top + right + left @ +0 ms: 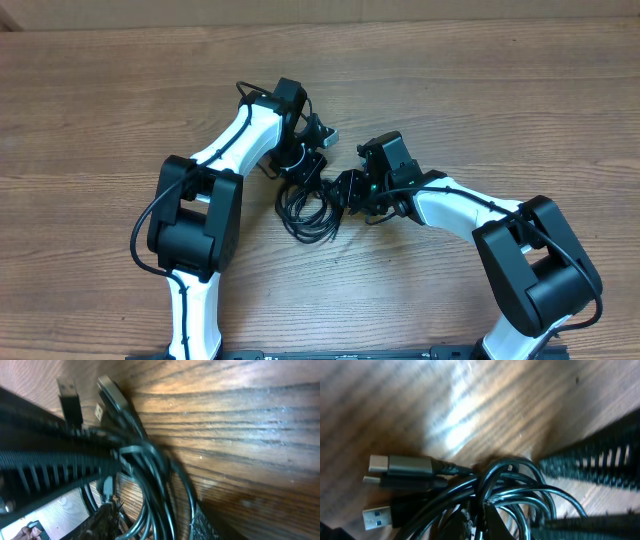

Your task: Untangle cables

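Grabbing stage, no separation yet. The cables (pixel 305 208) sit in one bunched coil on the table (pixel 480 90), mid-table between the two arms, loops overlapping.

Left gripper (pixel 300 162) is clenched at the top of the bunch. Its wrist view shows loops running between the ribbed fingers (pixel 592 466), so I read it as a pinch on the cables. The plug ends (pixel 395 465) lie side by side just beyond, flat on the wood.

Right gripper (pixel 348 190) is down at the right edge of the coil. Cords cross in front of its finger (pixel 50 462) in the wrist view, but I can't tell whether it's clamped or loose around them.

Next move, my read: the right needs a firm hold on a different strand than the left has, then the arms pull apart slowly. Risk is both holding the same loop, which would drag the whole bunch or tighten it. Working from a plug end looks safer.
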`<state>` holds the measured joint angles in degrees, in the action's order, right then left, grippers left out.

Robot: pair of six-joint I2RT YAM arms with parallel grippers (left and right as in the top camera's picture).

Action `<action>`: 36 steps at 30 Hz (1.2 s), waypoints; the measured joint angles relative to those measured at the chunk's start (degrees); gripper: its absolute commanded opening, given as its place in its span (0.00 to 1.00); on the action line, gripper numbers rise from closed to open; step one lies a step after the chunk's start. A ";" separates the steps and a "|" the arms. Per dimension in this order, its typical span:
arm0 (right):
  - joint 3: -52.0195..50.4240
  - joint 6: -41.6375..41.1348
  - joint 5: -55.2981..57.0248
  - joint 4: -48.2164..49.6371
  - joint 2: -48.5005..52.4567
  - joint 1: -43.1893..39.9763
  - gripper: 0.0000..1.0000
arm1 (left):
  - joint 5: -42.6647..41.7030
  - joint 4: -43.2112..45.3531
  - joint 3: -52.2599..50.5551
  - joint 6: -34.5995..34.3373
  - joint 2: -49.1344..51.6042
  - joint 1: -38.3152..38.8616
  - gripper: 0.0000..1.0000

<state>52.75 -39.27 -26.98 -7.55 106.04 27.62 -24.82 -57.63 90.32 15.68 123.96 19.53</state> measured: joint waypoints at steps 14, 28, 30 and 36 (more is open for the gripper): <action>0.00 0.74 -2.91 1.95 0.00 -3.50 0.47 | -5.31 -2.14 -1.05 9.70 -8.39 0.15 0.04; 0.00 0.50 -5.29 -1.49 0.00 -3.63 0.49 | -2.45 -0.70 -1.07 9.99 -8.48 0.66 0.25; 0.00 -0.37 -4.11 -2.47 0.00 -3.65 0.51 | -0.72 -0.02 -1.07 8.83 -8.46 0.66 0.26; 0.00 -1.29 -3.21 -3.61 0.02 -3.69 0.52 | 1.38 1.36 -1.07 7.41 -7.17 0.66 0.21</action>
<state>52.75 -40.56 -30.20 -11.16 106.06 23.92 -23.44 -56.27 89.25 23.09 116.79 20.18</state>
